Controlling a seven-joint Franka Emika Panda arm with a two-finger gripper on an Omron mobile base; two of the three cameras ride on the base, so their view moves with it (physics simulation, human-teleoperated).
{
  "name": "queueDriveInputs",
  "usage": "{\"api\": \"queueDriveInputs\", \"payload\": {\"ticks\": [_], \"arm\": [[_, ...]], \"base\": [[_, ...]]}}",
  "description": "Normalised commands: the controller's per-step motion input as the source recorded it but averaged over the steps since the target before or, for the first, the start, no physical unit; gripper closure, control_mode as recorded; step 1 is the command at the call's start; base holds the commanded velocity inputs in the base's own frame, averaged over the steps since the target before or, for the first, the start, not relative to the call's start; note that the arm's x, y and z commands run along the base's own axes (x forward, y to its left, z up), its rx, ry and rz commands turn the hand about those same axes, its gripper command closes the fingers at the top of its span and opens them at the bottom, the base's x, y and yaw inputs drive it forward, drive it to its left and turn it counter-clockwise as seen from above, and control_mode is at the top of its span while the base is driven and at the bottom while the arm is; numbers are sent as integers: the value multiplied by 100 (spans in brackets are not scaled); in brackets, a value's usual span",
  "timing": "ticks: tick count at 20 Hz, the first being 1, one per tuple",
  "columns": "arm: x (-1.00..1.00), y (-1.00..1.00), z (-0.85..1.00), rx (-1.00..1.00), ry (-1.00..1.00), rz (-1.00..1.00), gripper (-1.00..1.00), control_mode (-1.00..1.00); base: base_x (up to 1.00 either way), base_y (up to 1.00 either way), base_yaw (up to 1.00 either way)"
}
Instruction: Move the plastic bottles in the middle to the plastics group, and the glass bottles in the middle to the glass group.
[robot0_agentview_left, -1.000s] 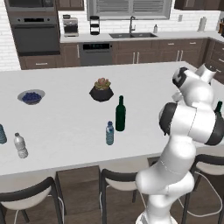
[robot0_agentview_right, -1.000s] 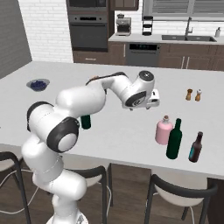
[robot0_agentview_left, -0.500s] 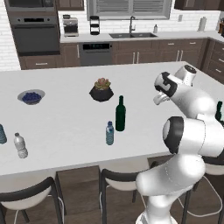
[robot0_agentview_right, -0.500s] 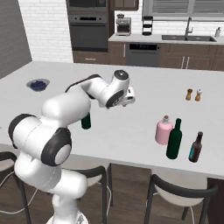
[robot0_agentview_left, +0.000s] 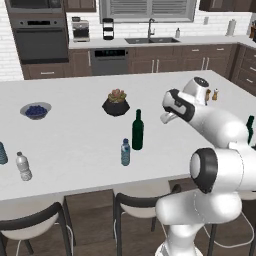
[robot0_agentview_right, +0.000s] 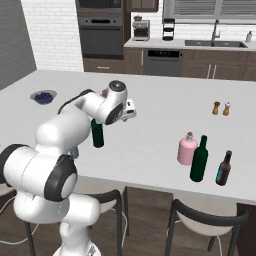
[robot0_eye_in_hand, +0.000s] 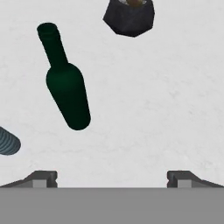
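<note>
On the white counter (robot0_agentview_left: 75, 135) the middle green wine bottle (robot0_agentview_left: 137, 131) stands upright, the small blue-tinted water bottle (robot0_agentview_left: 125, 152) just beside it. The gripper (robot0_eye_in_hand: 112, 177) is held above and to one side, fingers spread wide and empty. An approach is judged under way; next, centring over the wine bottle's neck and descending is called for.

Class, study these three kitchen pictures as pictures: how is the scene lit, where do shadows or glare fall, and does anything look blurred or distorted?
Left base view: flat, even light, no shadow by the green wine bottle. Right base view: soft throughout, the pink bottle slightly fuzzy, no glare. Hand view: sharp, shadowless, the wine bottle foreshortened and slanting.
</note>
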Motion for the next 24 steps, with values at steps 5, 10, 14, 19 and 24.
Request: {"api": "queueDriveInputs", "payload": {"ticks": [5,10,14,19,24], "arm": [[0,24,5,0,0,0,-100,-100],[0,51,0,0,0,0,-100,-100],[0,45,0,2,0,3,-100,-100],[0,29,0,2,0,6,-100,-100],[17,13,0,0,2,2,-100,-100]], "base": [[0,0,0],[0,0,0],[0,0,0],[0,0,0],[0,0,0]]}}
